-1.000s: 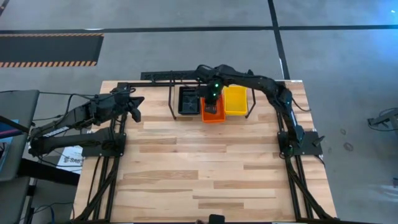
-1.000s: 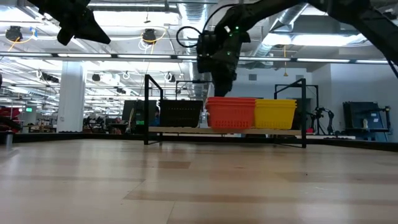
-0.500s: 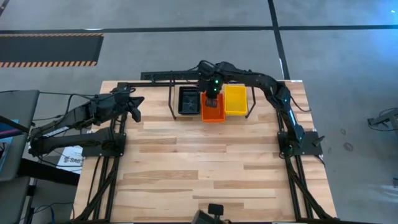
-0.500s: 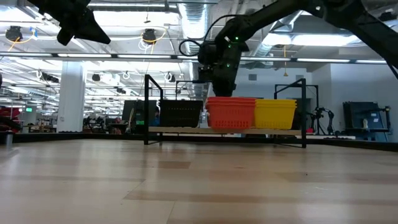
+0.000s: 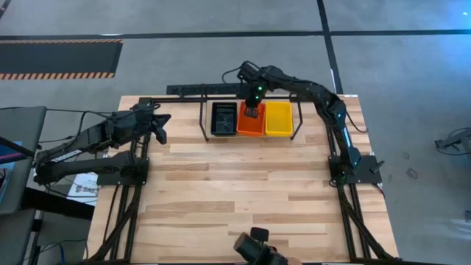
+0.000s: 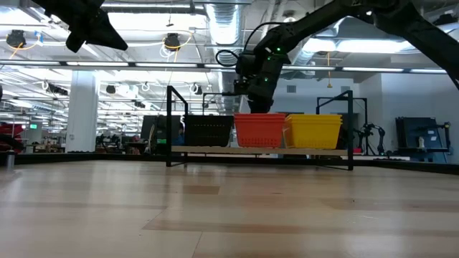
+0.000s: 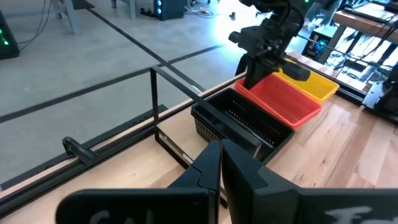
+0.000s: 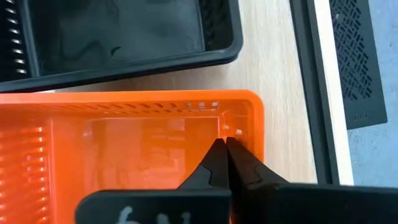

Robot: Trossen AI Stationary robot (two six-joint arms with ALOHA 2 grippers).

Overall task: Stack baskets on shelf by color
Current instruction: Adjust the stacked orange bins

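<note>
right pincer (image 5: 252,112) inside red-orange baskets (image 5: 251,125), near rim

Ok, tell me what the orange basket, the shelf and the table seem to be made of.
Orange basket: likely plastic, glossy, with moulded slotted mesh walls and rounded corners. Shelf: apparently thin black metal rod, dull finish, straight uprights. Table: wood, pale planks with visible grain and joints, smooth and slightly shiny in the low view.

Two dark jointed arms; green light on right wrist (image 5: 258,89); black tapered pincer fingers (image 8: 219,163).
</note>
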